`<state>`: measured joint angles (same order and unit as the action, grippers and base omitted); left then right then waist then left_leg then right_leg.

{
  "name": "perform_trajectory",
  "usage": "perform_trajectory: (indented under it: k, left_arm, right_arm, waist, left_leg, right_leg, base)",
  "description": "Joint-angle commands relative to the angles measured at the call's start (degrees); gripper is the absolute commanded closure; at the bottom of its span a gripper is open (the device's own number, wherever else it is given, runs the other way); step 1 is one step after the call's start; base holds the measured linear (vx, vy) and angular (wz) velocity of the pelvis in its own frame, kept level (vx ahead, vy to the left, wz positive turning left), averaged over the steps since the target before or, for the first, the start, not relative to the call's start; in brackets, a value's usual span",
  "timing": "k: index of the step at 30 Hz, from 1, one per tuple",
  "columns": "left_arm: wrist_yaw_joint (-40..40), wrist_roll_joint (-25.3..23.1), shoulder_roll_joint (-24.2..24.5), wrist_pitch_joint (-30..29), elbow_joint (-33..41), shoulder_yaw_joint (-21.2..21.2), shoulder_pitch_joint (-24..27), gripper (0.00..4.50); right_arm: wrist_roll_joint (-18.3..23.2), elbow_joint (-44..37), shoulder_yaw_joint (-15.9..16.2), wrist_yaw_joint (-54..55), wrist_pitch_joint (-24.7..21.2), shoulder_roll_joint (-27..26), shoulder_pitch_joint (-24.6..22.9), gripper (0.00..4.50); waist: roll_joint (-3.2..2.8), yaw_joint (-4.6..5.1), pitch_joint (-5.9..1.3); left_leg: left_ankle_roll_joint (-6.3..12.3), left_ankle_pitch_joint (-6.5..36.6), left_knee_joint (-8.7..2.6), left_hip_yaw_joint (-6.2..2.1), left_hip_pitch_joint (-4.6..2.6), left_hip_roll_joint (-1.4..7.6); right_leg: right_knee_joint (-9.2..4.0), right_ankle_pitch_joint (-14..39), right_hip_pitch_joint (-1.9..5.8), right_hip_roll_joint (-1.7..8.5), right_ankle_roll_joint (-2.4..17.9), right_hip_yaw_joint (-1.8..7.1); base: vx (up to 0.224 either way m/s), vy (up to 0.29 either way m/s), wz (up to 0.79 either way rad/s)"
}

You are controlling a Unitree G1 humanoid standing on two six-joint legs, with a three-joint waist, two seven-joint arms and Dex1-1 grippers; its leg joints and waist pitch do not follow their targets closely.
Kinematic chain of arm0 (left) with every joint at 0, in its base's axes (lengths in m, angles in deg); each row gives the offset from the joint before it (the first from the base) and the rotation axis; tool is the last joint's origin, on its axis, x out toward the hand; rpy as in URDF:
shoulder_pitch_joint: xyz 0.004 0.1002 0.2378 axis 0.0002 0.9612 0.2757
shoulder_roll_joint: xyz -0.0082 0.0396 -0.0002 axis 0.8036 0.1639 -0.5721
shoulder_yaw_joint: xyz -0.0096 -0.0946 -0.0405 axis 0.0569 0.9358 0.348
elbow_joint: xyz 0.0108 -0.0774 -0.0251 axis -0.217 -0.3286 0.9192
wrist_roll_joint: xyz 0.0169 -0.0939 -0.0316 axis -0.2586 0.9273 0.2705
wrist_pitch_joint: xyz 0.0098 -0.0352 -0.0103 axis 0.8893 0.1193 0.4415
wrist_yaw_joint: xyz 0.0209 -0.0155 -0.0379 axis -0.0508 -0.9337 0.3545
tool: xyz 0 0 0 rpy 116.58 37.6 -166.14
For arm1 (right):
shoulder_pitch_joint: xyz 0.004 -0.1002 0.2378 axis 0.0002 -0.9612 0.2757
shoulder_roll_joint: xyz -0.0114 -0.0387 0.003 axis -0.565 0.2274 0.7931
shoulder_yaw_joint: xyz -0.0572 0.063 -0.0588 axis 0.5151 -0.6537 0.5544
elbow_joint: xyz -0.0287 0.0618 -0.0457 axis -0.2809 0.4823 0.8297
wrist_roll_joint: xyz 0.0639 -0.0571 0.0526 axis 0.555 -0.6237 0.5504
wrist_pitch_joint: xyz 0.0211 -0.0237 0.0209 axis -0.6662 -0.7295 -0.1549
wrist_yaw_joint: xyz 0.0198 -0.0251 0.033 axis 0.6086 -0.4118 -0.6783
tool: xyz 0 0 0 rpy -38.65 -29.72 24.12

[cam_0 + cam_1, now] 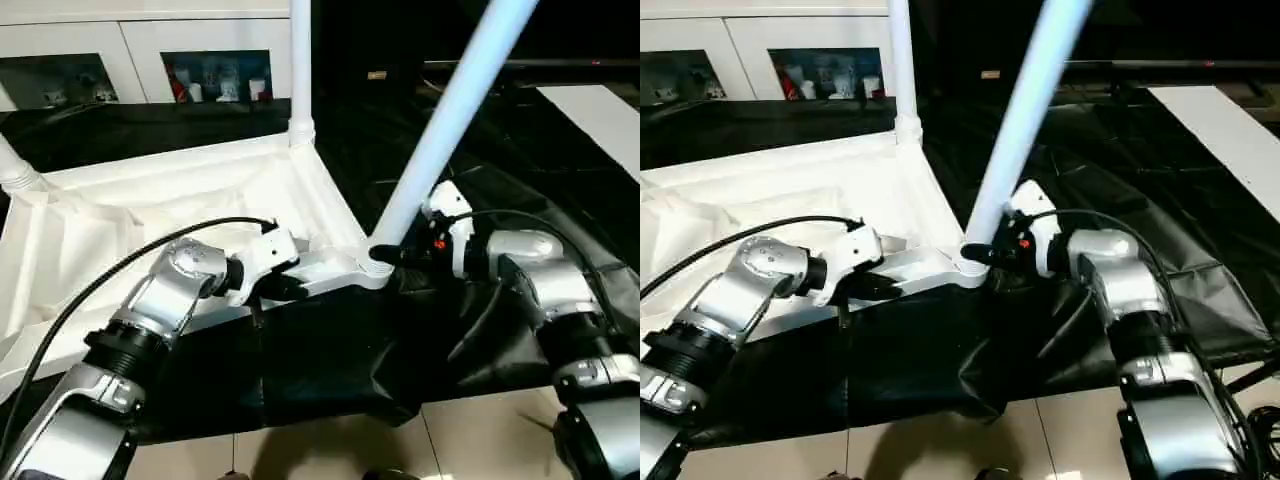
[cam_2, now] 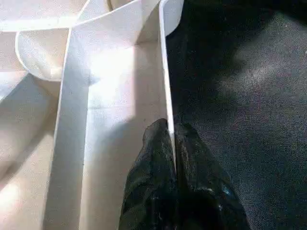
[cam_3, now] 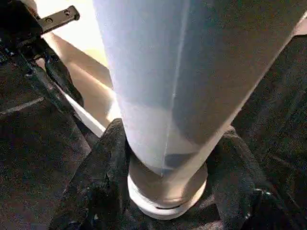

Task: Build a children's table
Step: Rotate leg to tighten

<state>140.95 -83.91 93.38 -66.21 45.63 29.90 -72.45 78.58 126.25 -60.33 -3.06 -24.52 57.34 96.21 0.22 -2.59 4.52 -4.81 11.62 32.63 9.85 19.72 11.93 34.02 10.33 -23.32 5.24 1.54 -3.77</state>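
Left fingers point(image 2: 168, 158) pinched shut; right fingers point(image 3: 103, 163) clasping, half-spread

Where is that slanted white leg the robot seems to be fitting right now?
In the head view the tilted leg stands in the near corner socket of the upturned table top, its foot between the right gripper fingers.

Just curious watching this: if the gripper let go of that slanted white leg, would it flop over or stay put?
The leg would probably tip further: it leans steeply, only its foot in the corner socket. It looks stiff, hollow and likely light. The right gripper clasps its base.
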Motion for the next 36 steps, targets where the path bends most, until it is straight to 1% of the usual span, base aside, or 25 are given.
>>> perform_trajectory:
  k: [1, 3, 5, 6, 7, 8, 11, 13, 15, 19, 22, 23, 24, 25, 26, 27, 28, 29, 30, 31, 32, 33, 34, 35, 36]
  left_arm:
    - [2.54, 0.29, -0.48, 1.24, 1.46, -2.11, -0.79, 4.5]
    - [2.95, 0.5, -0.29, 0.99, 1.89, -2.01, -0.19, 4.5]
    - [3.07, 0.53, -0.21, 0.96, 1.96, -2.0, -0.09, 4.5]
    - [3.13, 0.53, -0.17, 0.99, 1.94, -2.0, -0.04, 4.5]
    - [3.43, 0.59, -0.02, 0.76, 2.18, -2.09, 0.14, 4.5]
    - [3.43, 0.59, -0.02, 0.76, 2.18, -2.09, 0.14, 4.5]
    - [3.63, 0.61, 0.14, 0.66, 2.2, -2.11, 0.26, 4.5]
    - [3.54, 0.51, 0.19, 0.69, 2.14, -2.1, 0.25, 4.5]
    - [3.49, 0.44, 0.34, 0.79, 2.08, -2.09, 0.3, 4.5]
    - [3.54, 0.41, 0.57, 1.04, 1.69, -1.99, 0.32, 4.5]
    - [2.13, 0.34, 0.04, 1.34, 0.28, -1.36, 0.05, 4.5]
    - [1.05, 0.44, -0.51, 1.21, -0.57, -0.84, -0.15, 4.5]
    - [-2.22, 0.64, -2.24, 0.84, -2.77, 0.54, -0.82, 4.5]
    - [-2.22, 0.64, -2.24, 0.84, -2.77, 0.54, -0.82, 4.5]
    - [-6.31, 0.51, -4.37, -0.28, -5.02, 1.76, -1.72, 4.5]
    - [-8.24, 0.43, -5.56, -0.98, -6.09, 2.2, -2.17, 4.5]
    - [-10.22, 0.3, -6.8, -2.0, -7.12, 2.56, -2.62, 4.5]
    - [-11.32, 0.23, -7.53, -2.63, -7.69, 2.74, -2.87, 4.5]
    - [-12.75, 0.04, -8.49, -3.35, -8.35, 2.84, -3.21, 4.5]
    - [-14.83, -0.13, -10.32, -4.78, -9.25, 2.91, -3.81, 4.5]
    - [-14.83, -0.13, -10.32, -4.78, -9.25, 2.91, -3.81, 4.5]
    - [-18.52, -0.59, -13.71, -7.08, -10.63, 2.84, -4.85, 4.5]
    - [-20.12, -0.92, -15.45, -7.95, -11.16, 2.61, -5.36, 4.5]
    - [-21.5, -1.19, -17.49, -8.83, -11.41, 2.45, -5.81, 4.5]
    - [-22.33, -1.34, -18.81, -9.36, -11.56, 2.37, -6.09, 4.5]
  right_arm:
    - [-6.55, 8.27, 7.47, -0.3, -2.8, -1.54, -3.83, 2.59]
    - [-7.23, 11.56, 7.83, 0.23, -2.63, -2.75, -1.51, 2.59]
    - [-7.29, 12.11, 7.89, 0.35, -2.74, -3.03, -1.1, 2.59]
    - [-7.38, 12.7, 7.94, 0.33, -2.69, -3.32, -0.7, 2.59]
    - [-7.7, 14.13, 8.0, 0.44, -2.45, -4.19, 0.16, 2.59]
    - [-7.7, 14.13, 8.0, 0.44, -2.45, -4.19, 0.16, 2.59]
    - [-7.99, 15.85, 8.23, 0.64, -2.7, -5.12, 0.62, 2.59]
    - [-8.61, 16.53, 8.61, 0.98, -1.96, -5.13, 0.45, 2.59]
    - [-8.86, 17.75, 8.3, 1.14, -1.23, -5.4, 0.66, 2.59]
    - [-8.43, 17.51, 7.93, 1.5, -0.89, -5.39, 0.0, 2.59]
    - [-8.39, 18.28, 6.81, 4.65, 0.32, -5.69, -0.43, 2.59]
    - [-8.17, 18.94, 5.81, 7.24, 0.37, -6.16, -0.45, 2.59]
    - [-7.64, 19.83, 3.74, 13.57, 0.41, -7.43, -0.81, 2.59]
    - [-7.64, 19.83, 3.74, 13.57, 0.41, -7.43, -0.81, 2.59]
    - [-7.01, 20.47, 1.71, 19.89, -0.38, -9.0, -1.4, 2.59]
    - [-6.7, 20.64, 0.79, 22.75, -0.66, -10.03, -1.86, 2.59]
    - [-6.39, 20.78, -0.02, 25.48, -0.99, -11.13, -2.29, 2.59]
    - [-6.23, 20.84, -0.45, 26.96, -1.14, -11.8, -2.54, 2.59]
    - [-6.1, 21.12, -0.93, 28.98, -1.18, -12.67, -2.67, 2.59]
    - [-5.58, 21.94, -1.99, 32.53, -1.38, -14.23, -2.46, 2.59]
    - [-5.58, 21.94, -1.99, 32.53, -1.38, -14.23, -2.46, 2.6]
    - [-4.53, 23.67, -3.83, 38.5, -1.43, -16.75, -1.55, 2.6]
    - [-3.78, 24.68, -4.77, 40.88, -1.4, -17.95, -0.81, 2.6]
    - [-2.86, 25.9, -6.07, 43.73, -1.43, -19.22, 0.14, 2.6]
    - [-2.26, 26.7, -6.96, 45.58, -1.47, -20.05, 0.76, 2.6]
  waist:
    - [-0.12, 0.03, -2.09]
    - [-0.22, 0.22, -2.1]
    - [-0.38, 0.3, -1.95]
    - [-0.3, 0.45, -1.87]
    - [-0.23, 0.54, -1.82]
    - [-0.17, 0.68, -1.8]
    - [-0.15, 0.75, -1.78]
    - [-0.13, 0.74, -1.7]
    - [-0.19, 0.68, -1.86]
    - [-0.24, 0.68, -1.89]
    - [-0.25, 0.75, -1.88]
    - [-0.19, 0.87, -1.88]
    - [-0.21, 1.01, -1.79]
    - [-0.16, 1.07, -1.74]
    - [-0.16, 1.01, -1.69]
    - [-0.35, 1.14, -1.56]
    - [-0.4, 1.12, -1.57]
    - [-0.46, 1.36, -1.63]
    - [-0.68, 1.33, -1.63]
    - [-0.67, 1.58, -1.47]
    - [-0.67, 1.58, -1.47]
    - [-0.86, 1.91, -1.41]
    - [-1.0, 2.04, -1.26]
    - [-1.28, 2.29, -1.1]
    - [-1.5, 2.5, -0.93]
  left_leg:
    - [1.9, 13.04, -4.36, 0.27, 0.34, 1.05]
    - [1.46, 14.24, -4.53, 0.08, 0.28, 1.1]
    - [1.28, 14.66, -4.61, 0.09, 0.24, 1.15]
    - [1.12, 15.29, -4.74, -0.01, 0.42, 1.13]
    - [0.94, 16.6, -4.79, -0.05, 0.26, 1.1]
    - [0.83, 16.93, -4.84, -0.14, 0.39, 1.07]
    - [0.74, 17.87, -4.92, -0.18, 0.11, 1.06]
    - [0.63, 18.07, -5.05, -0.27, 0.17, 1.04]
    - [0.51, 18.04, -5.09, -0.24, -0.06, 1.06]
    - [0.37, 18.52, -5.16, -0.23, -0.21, 1.1]
    - [0.12, 18.99, -5.23, -0.29, -0.14, 1.08]
    - [0.07, 19.44, -5.22, -0.33, -0.12, 0.98]
    - [-0.26, 20.05, -5.23, -0.32, -0.32, 0.89]
    - [-0.48, 20.56, -5.21, -0.41, -0.37, 0.8]
    - [-0.66, 21.27, -5.3, -0.59, -0.43, 0.79]
    - [-1.2, 23.14, -5.24, -0.8, -0.94, 0.53]
    - [-1.28, 24.05, -5.39, -1.03, -1.11, 0.62]
    - [-1.46, 25.13, -5.62, -1.23, -0.95, 0.67]
    - [-1.47, 26.37, -5.86, -1.52, -0.92, 0.66]
    - [-1.68, 28.2, -5.9, -1.55, -1.31, 0.62]
    - [-1.68, 28.2, -5.9, -1.55, -1.31, 0.62]
    - [-1.35, 31.05, -6.02, -1.69, -1.56, 0.55]
    - [-1.27, 32.05, -6.03, -1.71, -1.85, 0.46]
    - [-1.2, 35.33, -5.81, -1.8, -3.11, 0.3]
    - [-1.02, 37.11, -5.88, -1.93, -3.54, 0.32]
  right_leg:
    - [-4.46, 16.62, 2.49, 2.46, 12.74, 2.3]
    - [-4.48, 19.0, 2.37, 2.66, 12.48, 2.29]
    - [-4.62, 18.93, 2.23, 2.6, 12.19, 2.36]
    - [-4.64, 19.48, 2.37, 2.58, 11.87, 2.31]
    - [-4.79, 21.04, 2.2, 2.63, 11.52, 2.31]
    - [-4.77, 21.84, 2.29, 2.66, 11.33, 2.3]
    - [-5.09, 23.8, 2.03, 2.67, 10.68, 2.35]
    - [-5.21, 24.88, 2.11, 2.71, 10.33, 2.36]
    - [-5.28, 24.92, 2.01, 2.69, 10.25, 2.41]
    - [-5.34, 24.78, 1.92, 2.57, 10.36, 2.4]
    - [-5.4, 25.25, 1.93, 2.58, 10.22, 2.36]
    - [-5.5, 26.44, 1.92, 2.57, 9.82, 2.36]
    - [-5.81, 28.56, 1.63, 2.6, 9.19, 2.37]
    - [-5.92, 30.13, 1.59, 2.63, 8.63, 2.32]
    - [-6.1, 32.17, 1.61, 2.72, 7.89, 2.21]
    - [-6.89, 37.87, 1.08, 2.69, 5.1, 1.95]
    - [-7.02, 39.07, 1.03, 2.76, 4.54, 1.77]
    - [-7.16, 39.31, 1.23, 2.73, 3.81, 1.51]
    - [-7.41, 39.32, 1.38, 2.69, 3.19, 1.15]
    - [-7.86, 39.92, 0.96, 2.62, 2.71, 0.89]
    - [-7.86, 39.92, 0.96, 2.62, 2.71, 0.89]
    - [-8.28, 40.23, 0.91, 2.49, 2.07, 0.41]
    - [-8.76, 40.77, 0.72, 2.42, 1.73, 0.07]
    - [-9.81, 41.77, 0.25, 2.04, 0.5, -1.19]
    - [-10.24, 41.64, 0.21, 1.84, -0.02, -1.93]
  base:
    - [0.0, 0.0, 0.0]
    - [0.0, 0.0, 0.0]
    - [0.0, 0.0, 0.0]
    - [0.0, 0.0, 0.0]
    - [0.0, 0.0, 0.0]
    - [0.0, 0.0, 0.0]
    - [0.0, 0.0, 0.0]
    - [0.0, 0.0, 0.0]
    - [0.0, 0.0, 0.0]
    - [0.0, 0.0, 0.0]
    - [0.0, 0.0, 0.0]
    - [0.0, 0.0, 0.0]
    - [0.0, 0.0, 0.0]
    - [0.0, 0.0, 0.0]
    - [0.0, 0.0, 0.0]
    - [0.0, 0.0, 0.0]
    - [0.0, 0.0, 0.0]
    - [-0.051, 0.026, -0.09]
    - [-0.051, 0.045, -0.13]
    - [-0.051, 0.045, -0.13]
    - [-0.048, 0.054, -0.1]
    - [-0.049, 0.059, -0.09]
    - [-0.049, 0.059, -0.09]
    - [-0.058, 0.062, -0.08]
    - [-0.058, 0.06, -0.05]
